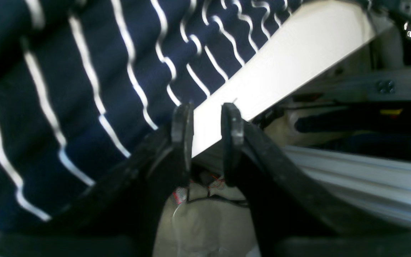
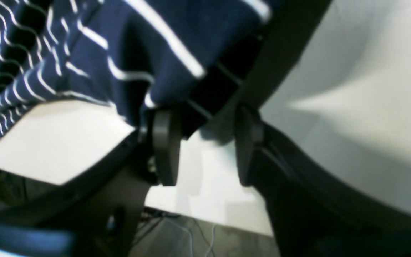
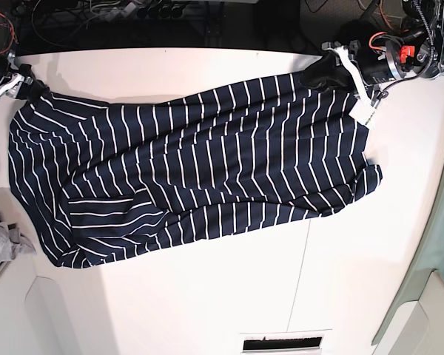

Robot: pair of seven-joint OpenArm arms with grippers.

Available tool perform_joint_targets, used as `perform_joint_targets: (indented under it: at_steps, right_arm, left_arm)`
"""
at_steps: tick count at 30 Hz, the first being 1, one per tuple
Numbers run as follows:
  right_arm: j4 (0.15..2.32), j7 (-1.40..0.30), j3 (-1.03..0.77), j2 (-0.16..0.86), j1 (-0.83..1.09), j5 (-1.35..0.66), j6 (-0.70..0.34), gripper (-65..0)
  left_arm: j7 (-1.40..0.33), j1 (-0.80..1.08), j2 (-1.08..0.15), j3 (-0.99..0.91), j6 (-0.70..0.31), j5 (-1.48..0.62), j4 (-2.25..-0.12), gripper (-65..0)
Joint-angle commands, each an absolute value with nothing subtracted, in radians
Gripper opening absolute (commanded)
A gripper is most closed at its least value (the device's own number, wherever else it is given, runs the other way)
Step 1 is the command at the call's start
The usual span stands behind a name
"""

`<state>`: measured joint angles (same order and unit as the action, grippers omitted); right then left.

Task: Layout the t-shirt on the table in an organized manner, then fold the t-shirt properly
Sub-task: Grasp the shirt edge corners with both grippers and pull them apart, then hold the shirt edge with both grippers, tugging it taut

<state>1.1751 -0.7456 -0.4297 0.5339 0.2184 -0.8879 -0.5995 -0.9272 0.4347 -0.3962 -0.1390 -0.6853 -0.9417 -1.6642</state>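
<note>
I see the shirt (image 3: 192, 170) spread but rumpled across the desk (image 3: 207, 296). Both hands, left (image 1: 207, 117) and right (image 2: 205, 142), are released; all folding remains.

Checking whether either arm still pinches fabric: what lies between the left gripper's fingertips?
No cloth. In the left wrist view, the left gripper frames only the bare table edge; the t-shirt lies just beside one fingertip.
</note>
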Motion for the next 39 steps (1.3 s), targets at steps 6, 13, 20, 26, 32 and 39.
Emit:
perform_joint_targets:
  at_steps: [6,13,20,26,32,39]
  right_arm:
    - [1.188,-0.730,-0.404,0.525,0.156,-0.870,-0.608,-39.6]
    - [1.189,-0.734,-0.305,0.522,0.150,-0.828,-0.606,-65.0]
    - [1.264,-0.861,-0.377,0.523,0.206,-0.964,-0.599,-65.0]
    - [1.467,-0.868,-0.415,0.524,0.353,-0.973,-0.598,-65.0]
    - [1.603,-0.864,-0.420,0.523,0.482,-0.964,-0.598,-65.0]
    - [1.621,-0.836,-0.420,0.523,0.487,-0.948,-0.598,-52.9]
  left_arm:
    - [-0.908,0.432,-0.376,-0.136,-0.698,-0.939,-1.680,-48.6]
    - [-0.902,0.432,-0.366,-0.136,-0.698,-0.938,-1.680,-48.6]
    - [-0.902,0.433,-0.366,-0.136,-0.698,-0.890,-1.680,-48.6]
    - [-0.903,0.433,-0.366,-0.136,-0.698,-0.894,-1.680,-48.6]
    - [-0.902,0.433,-0.366,-0.136,-0.698,-0.894,-1.680,-48.6]
    - [-0.900,0.432,-0.366,-0.136,-0.698,-0.894,-1.680,-48.6]
